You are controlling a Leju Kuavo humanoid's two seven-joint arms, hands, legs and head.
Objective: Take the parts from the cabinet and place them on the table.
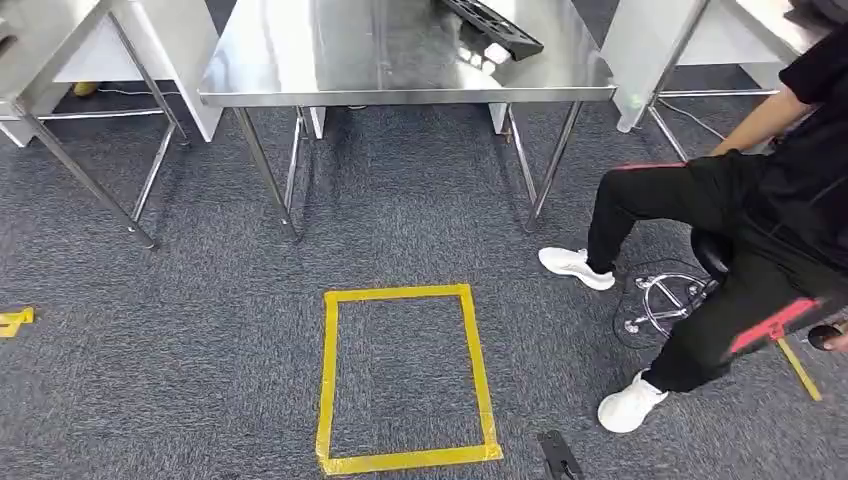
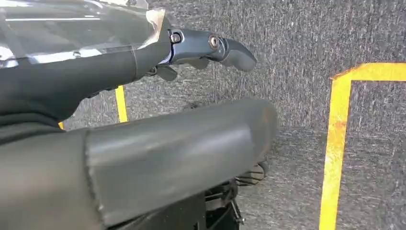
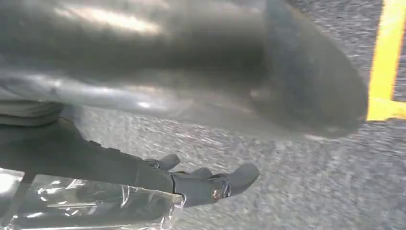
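- In the head view a steel table (image 1: 400,60) stands ahead on the grey carpet (image 1: 200,330), its shiny top reaching to the upper edge of the frame.
- A dark, flat, slotted part (image 1: 495,25) lies on the far right of that tabletop, running out of the frame at the top. Neither hand is near it.
- On the carpet in front of the table, a rectangle of yellow tape (image 1: 405,375) marks the floor. A small dark part of the robot's own hand shows just beside its near right corner.
- A person in black clothes (image 1: 760,230) sits on a stool (image 1: 670,295) at the right, white shoes on the carpet, one of them close to the table's right leg.
- The left hand (image 2: 206,50) hangs above the carpet in its wrist view. Its dark fingers (image 2: 237,52) are stretched out with nothing between them, and the thick grey thumb (image 2: 182,148) lies apart from them.
- Yellow tape lines (image 2: 335,143) run across the carpet beneath the left hand.
- The right hand (image 3: 206,184) likewise hangs over the carpet. Its fingers (image 3: 242,175) are extended and loose, holding nothing, with the thumb (image 3: 287,72) a blurred grey mass apart from them.
- A corner of yellow tape (image 3: 388,72) shows beyond the right thumb.
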